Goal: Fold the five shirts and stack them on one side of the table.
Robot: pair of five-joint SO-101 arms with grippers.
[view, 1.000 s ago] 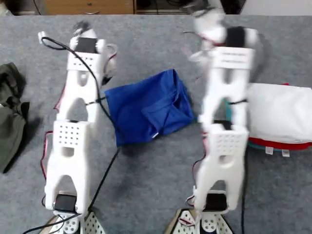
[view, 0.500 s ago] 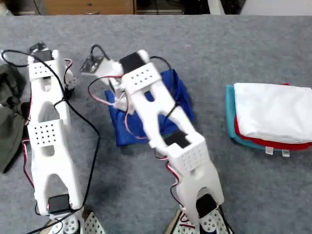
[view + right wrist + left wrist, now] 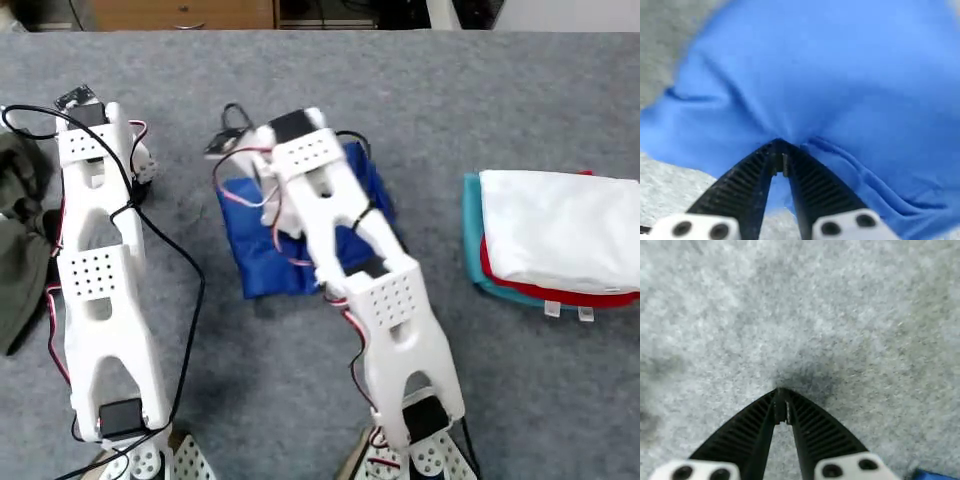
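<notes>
1. You see a grey, felt-like desk (image 3: 560,400) spanning the whole high view.
2. Past its far edge, on your left, sits a wooden cabinet front (image 3: 185,14).
3. Right of that cabinet are dark shapes (image 3: 400,12) too dim to identify.

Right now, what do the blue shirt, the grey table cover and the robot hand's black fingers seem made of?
The blue shirt looks like soft matte cloth, maybe cotton: it creases. The table cover seems grey felt or low carpet: fuzzy, speckled nap. The right hand has fingers of black matte plastic, probably: rigid, ribbed.
</notes>
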